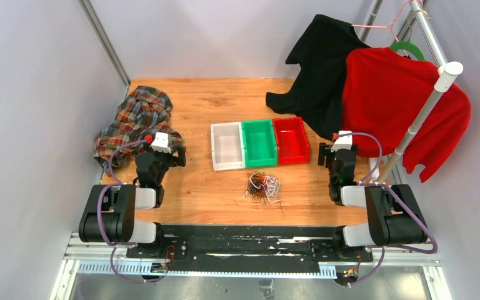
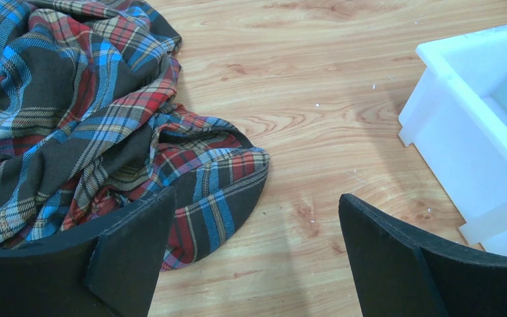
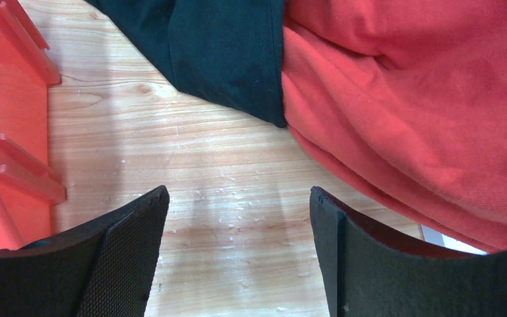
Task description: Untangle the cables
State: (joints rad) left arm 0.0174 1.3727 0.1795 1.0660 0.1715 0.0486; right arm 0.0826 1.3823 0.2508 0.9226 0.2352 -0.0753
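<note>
Currently, the cables lie tangled on the surface, just beside the green bin's near side. The left fingers and the right fingers are released, grasping nothing, well apart from the cables.

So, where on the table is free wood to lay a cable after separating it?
Bare wood lies between the plaid shirt and the white bin, behind the green bin up to the far edge, and on either side of the cables at the near edge. The right is crowded: red bin, black garment and red sweater sit close together.
</note>
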